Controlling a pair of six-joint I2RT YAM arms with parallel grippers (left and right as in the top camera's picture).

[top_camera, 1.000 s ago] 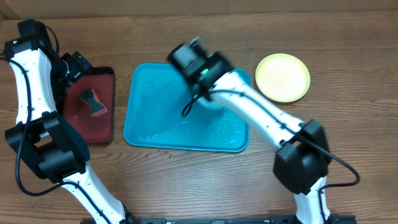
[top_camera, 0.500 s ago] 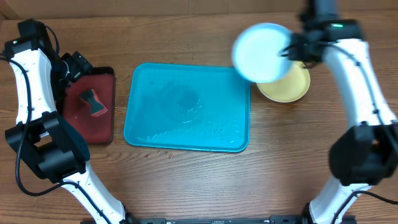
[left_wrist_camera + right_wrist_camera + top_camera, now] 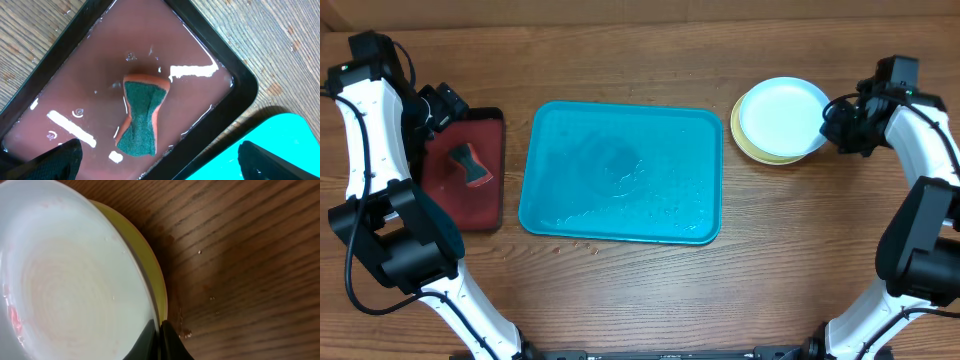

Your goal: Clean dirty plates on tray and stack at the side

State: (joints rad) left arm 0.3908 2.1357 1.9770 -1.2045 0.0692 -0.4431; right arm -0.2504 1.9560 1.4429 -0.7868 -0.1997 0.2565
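My L gripper hangs over the dark red tray. L jaws are spread wide with nothing gripped. Dark red tray contents: a shallow water film and 1 sponge, green face up, lying flat.

My R gripper has its jaws pinched shut on the right rim of the pale plate. The pale plate lies offset on the lime-green plate, on the table just right of the turquoise tray. Turquoise tray contents: scattered water droplets.

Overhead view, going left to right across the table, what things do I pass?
Red tray holding a sponge → blue tray → yellow-green plate with a pale plate on it → right gripper at the pale plate's rim.
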